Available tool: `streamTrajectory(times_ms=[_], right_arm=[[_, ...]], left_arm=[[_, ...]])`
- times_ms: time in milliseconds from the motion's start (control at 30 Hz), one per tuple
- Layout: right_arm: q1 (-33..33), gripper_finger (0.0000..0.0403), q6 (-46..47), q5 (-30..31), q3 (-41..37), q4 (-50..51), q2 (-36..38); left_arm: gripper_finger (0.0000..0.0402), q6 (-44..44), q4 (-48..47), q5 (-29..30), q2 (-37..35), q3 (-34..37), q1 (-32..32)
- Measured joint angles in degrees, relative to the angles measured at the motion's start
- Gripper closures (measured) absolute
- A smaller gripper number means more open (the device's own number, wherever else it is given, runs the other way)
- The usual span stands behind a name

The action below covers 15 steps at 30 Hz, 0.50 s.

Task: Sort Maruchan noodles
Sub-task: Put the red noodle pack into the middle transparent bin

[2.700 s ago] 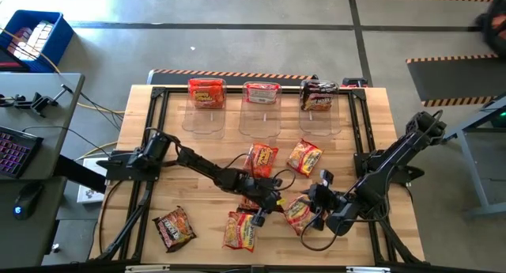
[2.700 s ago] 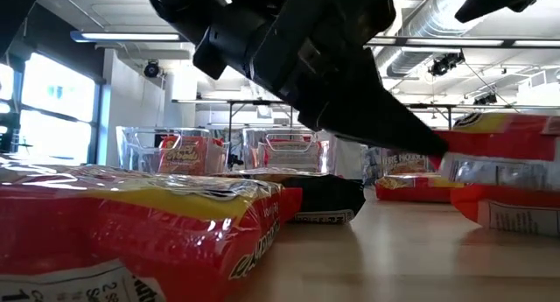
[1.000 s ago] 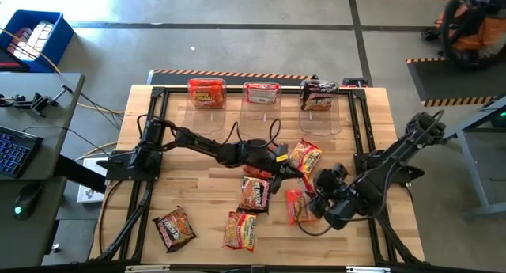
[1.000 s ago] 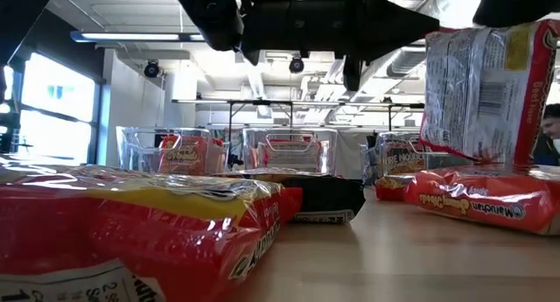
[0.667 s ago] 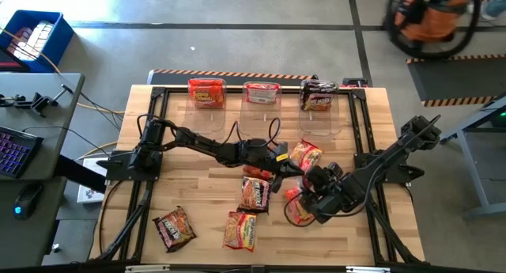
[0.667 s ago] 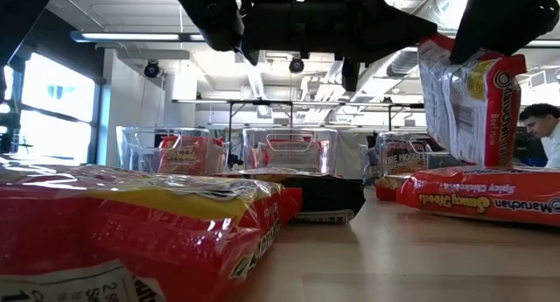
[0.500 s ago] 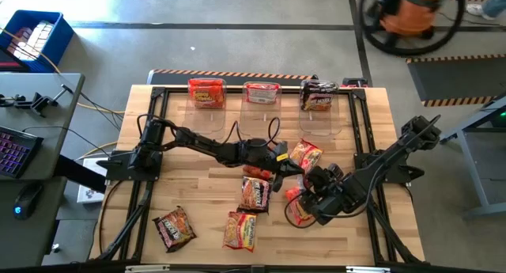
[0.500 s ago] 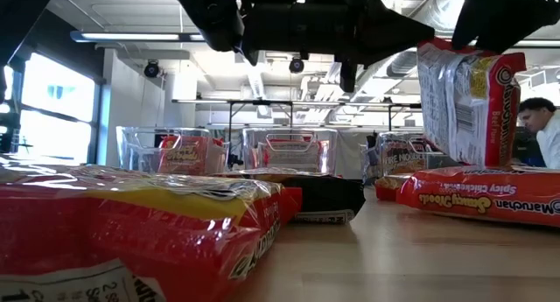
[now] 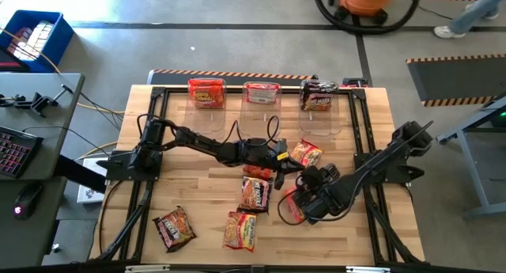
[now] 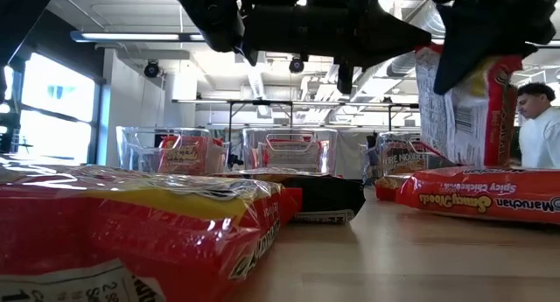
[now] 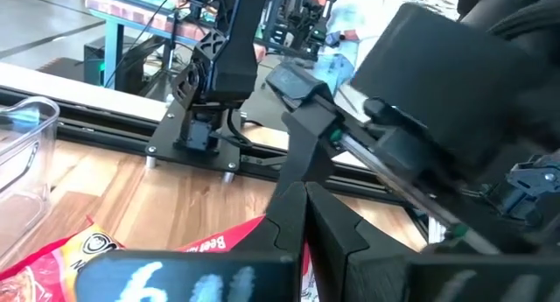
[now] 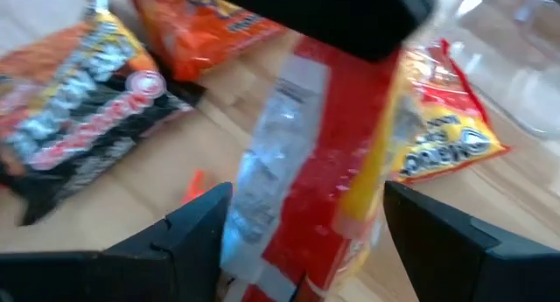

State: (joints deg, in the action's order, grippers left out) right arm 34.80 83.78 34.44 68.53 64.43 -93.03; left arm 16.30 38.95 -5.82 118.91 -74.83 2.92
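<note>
Several Maruchan noodle packets lie flat on the wooden table: an orange one [image 9: 305, 154], two red ones [image 9: 254, 194] [image 9: 239, 229] and a dark one [image 9: 174, 228]. My right gripper [image 9: 296, 200] is part open around a red packet [image 12: 315, 136] that stands upright [image 10: 464, 101]. My left gripper [image 9: 280, 162] hovers level over the table's middle, shut on that packet's edge. Three clear bins [image 9: 207, 119] [image 9: 262, 119] [image 9: 320, 119] at the far edge each hold packets. My right gripper has the red packet between its fingers, not yet closed on it. The fingers slant down from the table's right. The packet stands on edge below the gripper; a flat packet [image 10: 490, 206] hides its lower end in the low view.
A red packet [image 9: 257, 172] lies under my left arm. Black frame rails [image 9: 158, 123] run along the table's edges. Bare wood shows between the bins and the loose packets. A person [image 10: 538, 127] stands beyond the table.
My right gripper has gone toward the bins and down, around the red packet, which has turned and stays upright. My left gripper has moved and risen.
</note>
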Motion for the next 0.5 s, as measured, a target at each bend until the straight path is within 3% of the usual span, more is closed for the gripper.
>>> streamTrajectory(times_ms=[200, 500], right_arm=[[1.10, 0.0162, 3.06, 0.39, 0.00, 4.98, -0.48], [4.45, 0.0279, 0.13, 6.21, 0.00, 4.94, -0.48]], left_arm=[[0.0401, -0.01, -0.01, -0.24, 0.02, -0.02, -0.01], [0.0401, -0.01, 0.42, -2.54, 0.04, -0.02, -0.02]])
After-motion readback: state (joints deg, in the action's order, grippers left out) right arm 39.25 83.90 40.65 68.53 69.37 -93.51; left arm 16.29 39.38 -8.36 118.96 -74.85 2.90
